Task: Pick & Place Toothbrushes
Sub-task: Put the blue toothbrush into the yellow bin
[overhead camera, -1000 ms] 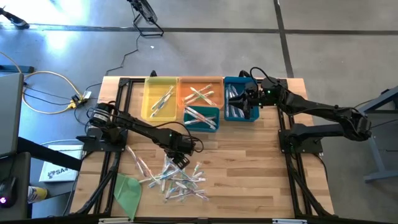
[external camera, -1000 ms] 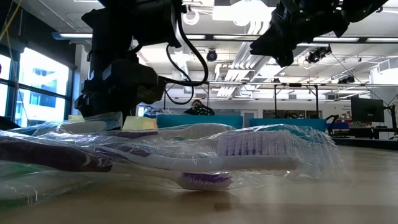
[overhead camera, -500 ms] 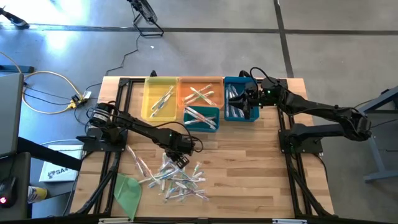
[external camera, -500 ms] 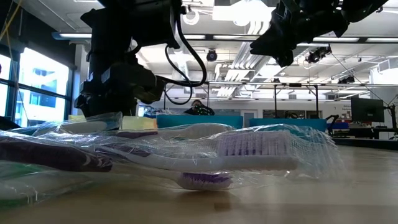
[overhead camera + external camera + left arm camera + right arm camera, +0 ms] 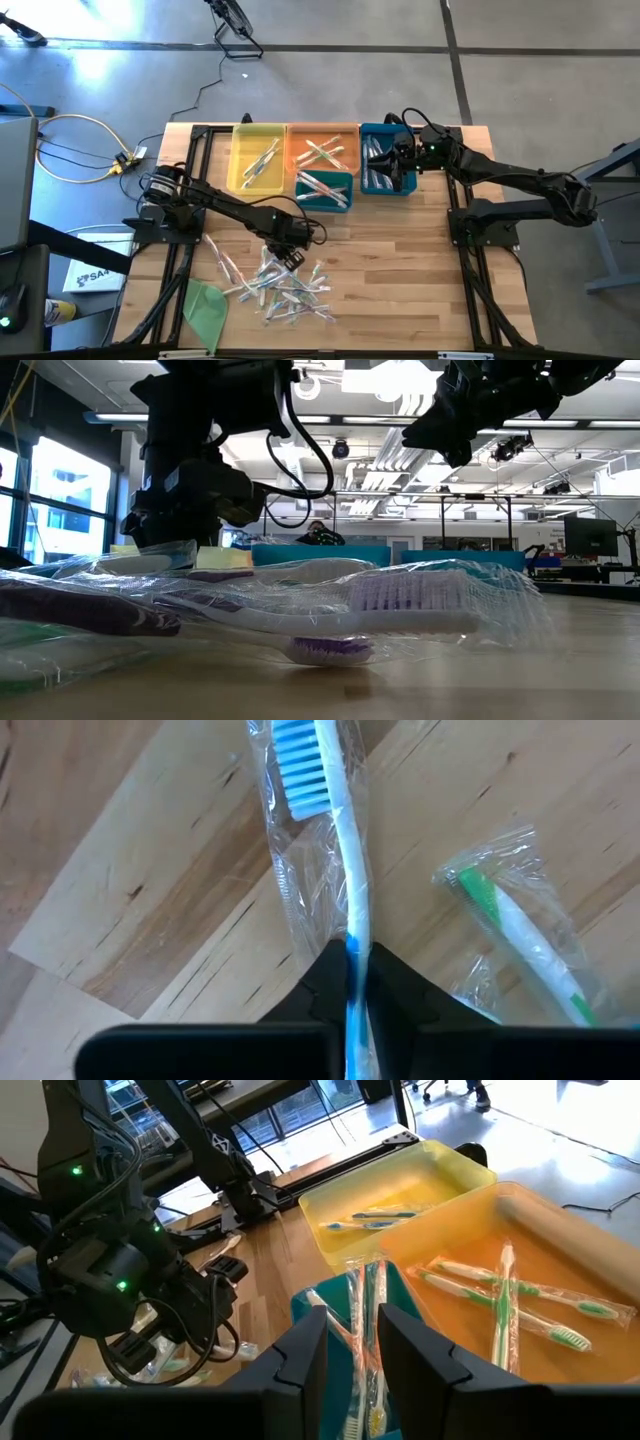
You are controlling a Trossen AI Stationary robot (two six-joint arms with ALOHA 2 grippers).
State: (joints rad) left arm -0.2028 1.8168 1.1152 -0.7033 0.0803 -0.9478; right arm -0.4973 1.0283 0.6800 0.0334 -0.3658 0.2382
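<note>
my left gripper (image 5: 352,982) is pressed together on a wrapped toothbrush (image 5: 335,840), pinching its blue-and-white handle between the fingertips (image 5: 392,982). the brush has a blue bristle head and a clear crinkled sleeve, and lies on the wooden table (image 5: 150,880) pointing straight away from the jaws. a second wrapped brush (image 5: 520,935), green and white, lies just beside. in the high view this gripper (image 5: 290,248) sits at the upper edge of the loose pile of brushes (image 5: 285,285), which spreads just below it. my right gripper (image 5: 400,160) hangs over the blue bin (image 5: 366,132), holding nothing between its fingers. no lettering on any wrapper can be read.
</note>
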